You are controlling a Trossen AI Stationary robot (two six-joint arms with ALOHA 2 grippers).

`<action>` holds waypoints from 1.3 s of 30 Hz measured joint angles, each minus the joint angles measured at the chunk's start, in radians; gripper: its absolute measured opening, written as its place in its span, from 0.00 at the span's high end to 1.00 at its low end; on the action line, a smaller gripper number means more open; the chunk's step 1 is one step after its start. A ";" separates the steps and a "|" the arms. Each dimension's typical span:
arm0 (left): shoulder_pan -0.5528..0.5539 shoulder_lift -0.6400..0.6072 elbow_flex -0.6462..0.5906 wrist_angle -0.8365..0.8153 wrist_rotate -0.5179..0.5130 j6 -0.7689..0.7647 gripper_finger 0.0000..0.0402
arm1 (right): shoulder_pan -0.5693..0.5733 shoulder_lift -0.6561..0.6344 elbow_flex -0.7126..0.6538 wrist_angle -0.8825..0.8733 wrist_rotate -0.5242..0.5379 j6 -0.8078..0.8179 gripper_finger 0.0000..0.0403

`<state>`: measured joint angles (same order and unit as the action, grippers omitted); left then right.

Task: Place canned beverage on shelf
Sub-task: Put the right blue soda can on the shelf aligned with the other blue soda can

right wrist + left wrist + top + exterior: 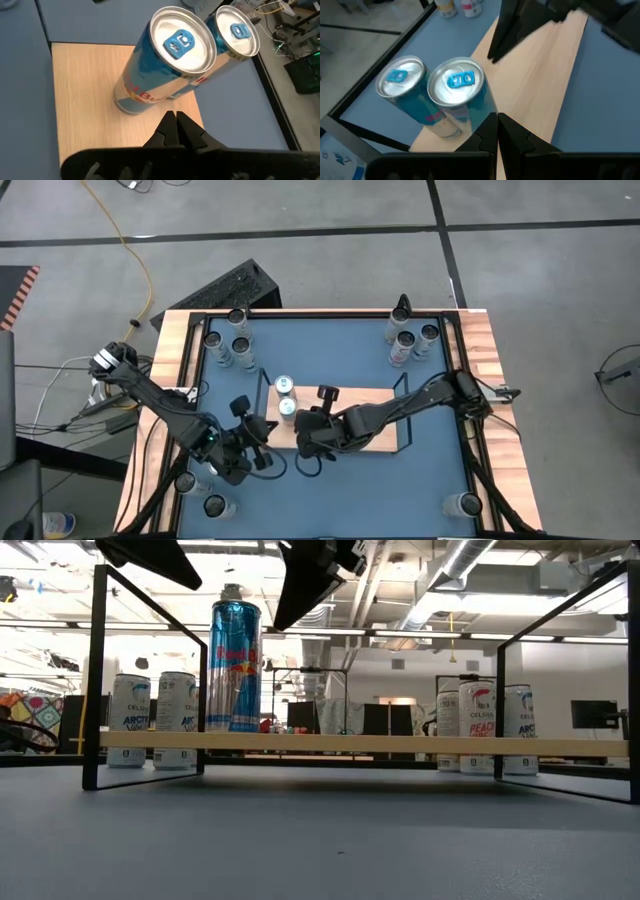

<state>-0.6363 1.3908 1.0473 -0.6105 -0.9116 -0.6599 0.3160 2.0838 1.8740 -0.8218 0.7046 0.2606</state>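
Cans are standing upright at the shelf's left end, leaving board free, while the left tool and right tool, both pinched shut and empty, are hovering beside them.

Overhead, table-level and both close wrist views all share the shelf with its cans.

1. The shelf lies near the middle of the table.
2. Two cans stand at the shelf's left end: both on the board, one just behind the other.
3. Can groups stand at the table's far-left and far-right corners.
4. Both grippers, left and right, hang just in front of the shelf's cans, close together.
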 joint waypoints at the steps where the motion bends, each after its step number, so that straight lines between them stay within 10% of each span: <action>1: 0.000 -0.001 0.000 -0.002 -0.007 -0.001 1.00 | -0.002 0.000 0.000 0.005 -0.001 0.000 1.00; 39: 0.000 0.000 0.000 -0.043 -0.014 0.002 1.00 | -0.064 0.000 0.000 0.128 -0.157 -0.097 1.00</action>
<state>-0.6367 1.3911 1.0477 -0.6539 -0.9254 -0.6576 0.2523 2.0838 1.8740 -0.6938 0.5477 0.1636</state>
